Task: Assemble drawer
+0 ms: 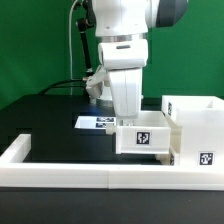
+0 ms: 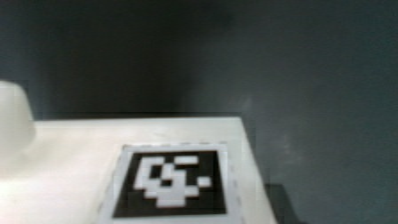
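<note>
In the exterior view the white drawer housing [image 1: 196,128] stands at the right, with a tag on its front face. A small white tray [image 1: 143,138] with a tag is held in the air at the housing's left side, just behind the border wall. My gripper [image 1: 126,116] hangs straight down into this tray, gripping its wall, and the tray hides its fingertips. The wrist view shows a white surface [image 2: 71,160] with a black-and-white tag [image 2: 173,181] very close up. No fingers show there. A second tray is in view low in the housing.
The long low white border wall [image 1: 90,172] runs along the front. The marker board [image 1: 96,122] lies on the black table behind the tray. A white rounded shape [image 2: 11,120] sits at the wrist view's edge. Cables hang behind the arm.
</note>
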Controlling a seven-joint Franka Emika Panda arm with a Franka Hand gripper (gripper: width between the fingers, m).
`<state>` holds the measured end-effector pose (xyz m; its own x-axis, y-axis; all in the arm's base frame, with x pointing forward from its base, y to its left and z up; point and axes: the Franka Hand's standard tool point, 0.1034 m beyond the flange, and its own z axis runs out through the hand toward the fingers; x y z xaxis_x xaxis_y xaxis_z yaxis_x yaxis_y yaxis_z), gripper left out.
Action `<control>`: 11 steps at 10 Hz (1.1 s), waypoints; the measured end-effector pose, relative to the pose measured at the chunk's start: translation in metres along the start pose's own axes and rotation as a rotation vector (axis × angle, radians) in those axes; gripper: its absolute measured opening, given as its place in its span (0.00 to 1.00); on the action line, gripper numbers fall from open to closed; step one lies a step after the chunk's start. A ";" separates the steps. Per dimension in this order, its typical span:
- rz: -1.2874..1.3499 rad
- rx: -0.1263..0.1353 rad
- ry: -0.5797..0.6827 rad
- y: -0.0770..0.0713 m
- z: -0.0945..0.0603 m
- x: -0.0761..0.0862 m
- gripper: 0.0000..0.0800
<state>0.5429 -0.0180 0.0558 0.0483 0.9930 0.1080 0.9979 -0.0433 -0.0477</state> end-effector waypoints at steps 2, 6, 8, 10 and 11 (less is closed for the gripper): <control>-0.002 0.002 0.000 -0.001 0.001 0.001 0.05; -0.070 0.002 -0.005 -0.001 0.001 0.002 0.05; -0.098 -0.009 -0.006 0.003 -0.002 -0.003 0.05; -0.098 -0.014 -0.006 0.006 -0.004 0.000 0.05; -0.082 -0.012 -0.006 0.007 -0.005 0.003 0.05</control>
<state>0.5501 -0.0163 0.0602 -0.0335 0.9939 0.1050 0.9990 0.0365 -0.0267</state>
